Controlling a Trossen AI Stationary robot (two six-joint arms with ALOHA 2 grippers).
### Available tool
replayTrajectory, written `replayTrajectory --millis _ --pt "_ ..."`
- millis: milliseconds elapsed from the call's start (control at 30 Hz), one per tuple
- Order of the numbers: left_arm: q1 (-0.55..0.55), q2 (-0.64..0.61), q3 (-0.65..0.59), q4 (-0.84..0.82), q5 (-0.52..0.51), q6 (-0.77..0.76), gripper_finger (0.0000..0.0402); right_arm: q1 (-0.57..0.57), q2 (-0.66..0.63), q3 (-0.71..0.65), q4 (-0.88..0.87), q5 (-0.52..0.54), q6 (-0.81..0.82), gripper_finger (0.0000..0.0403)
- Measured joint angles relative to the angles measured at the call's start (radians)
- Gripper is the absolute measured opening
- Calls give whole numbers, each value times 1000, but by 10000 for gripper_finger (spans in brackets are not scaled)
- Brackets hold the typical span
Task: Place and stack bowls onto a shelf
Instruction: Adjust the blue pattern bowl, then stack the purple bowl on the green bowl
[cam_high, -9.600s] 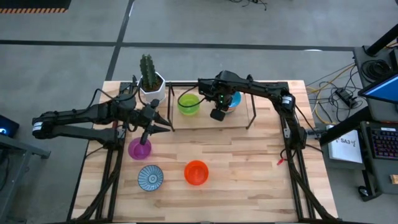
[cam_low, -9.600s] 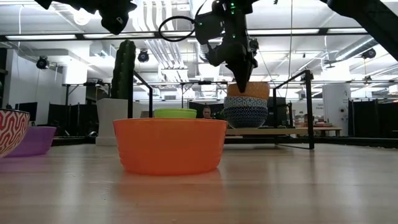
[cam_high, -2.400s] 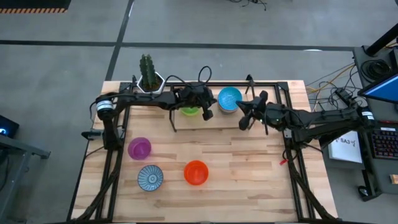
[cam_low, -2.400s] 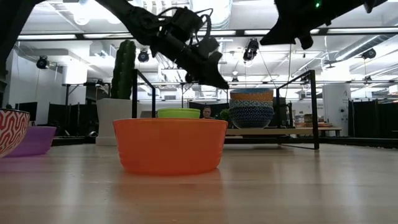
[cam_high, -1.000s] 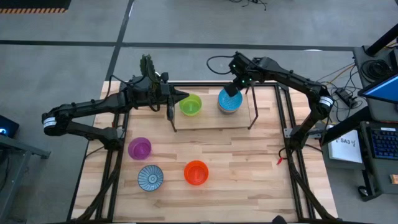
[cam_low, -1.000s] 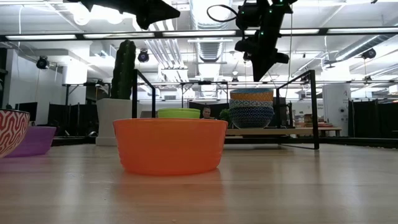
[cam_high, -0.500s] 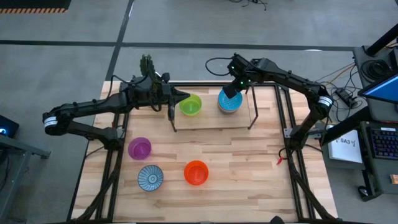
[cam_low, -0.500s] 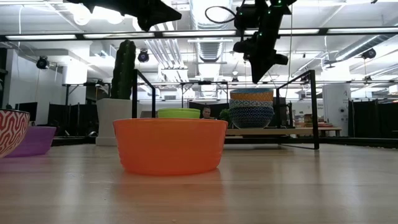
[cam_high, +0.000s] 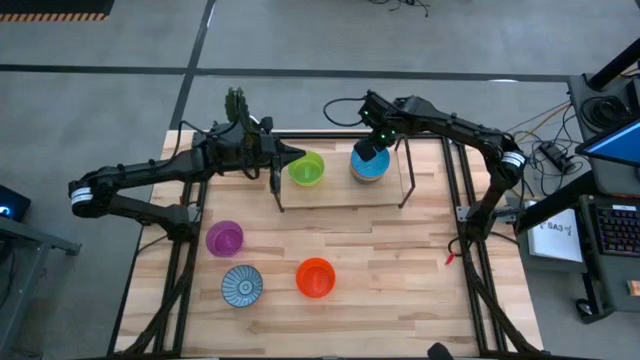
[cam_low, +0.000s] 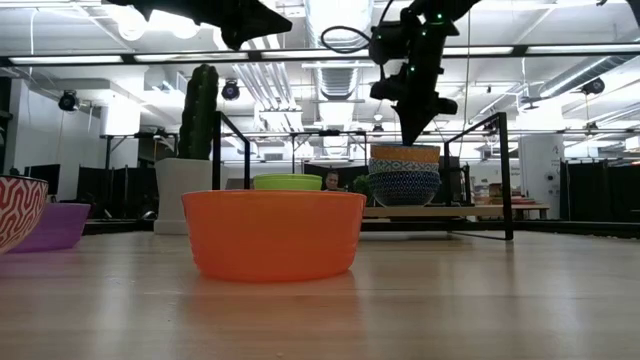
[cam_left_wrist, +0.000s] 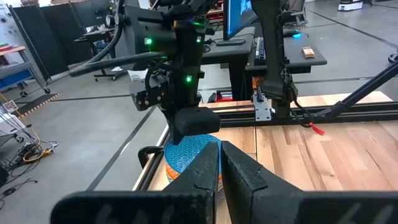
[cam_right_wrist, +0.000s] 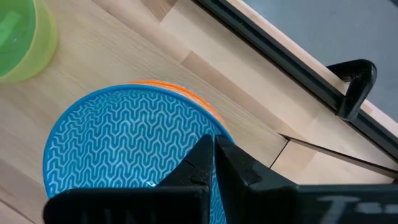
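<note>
From above, the shelf (cam_high: 340, 185) sits along the table's far edge, and on it the green bowl (cam_high: 305, 168) stands near its left end with a stack topped by a blue bowl (cam_high: 369, 165) beside it toward the right end. The right gripper (cam_high: 372, 152) hangs over that stack, fingers pinched together on nothing. The left gripper (cam_high: 291, 157) hovers just left of the green bowl, fingers likewise clenched and empty. On the bare table (cam_high: 400, 270) near the left edge rests the purple bowl (cam_high: 224, 238), with the blue-patterned white bowl (cam_high: 241, 285) toward the front-left corner and the orange-red bowl (cam_high: 315, 277) by the front edge. A cactus pot (cam_high: 240, 125) stands at the far-left corner.

At table height, the orange-red bowl (cam_low: 273, 233) fills the foreground; the stack (cam_low: 404, 174) shows blue, orange and dark patterned layers, the right gripper (cam_low: 411, 133) pointing down just above it.

The left wrist view looks past closed fingers (cam_left_wrist: 211, 165) toward the stack (cam_left_wrist: 186, 155) and the other arm.

The right wrist view shows the blue zigzag-patterned bowl (cam_right_wrist: 124, 149) under pinched fingers (cam_right_wrist: 208, 152).

I can read writing like 'SA3' on the white sheet by the keyboard.
</note>
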Motion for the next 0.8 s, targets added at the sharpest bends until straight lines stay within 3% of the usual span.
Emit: replayTrajectory --millis 200,367,633,800 --pt "0 0 2 -8 0 -18 0 14 -47 6 -8 -1 -5 9" --pt "-19 -15 3 -75 1 -112 0 102 -138 0 2 -2 0 9" --pt "-160 -34 8 -351 52 -251 0 407 -283 -123 151 165 55 9" --pt "-275 -29 71 -643 52 -412 0 598 -349 -274 385 177 67 9"
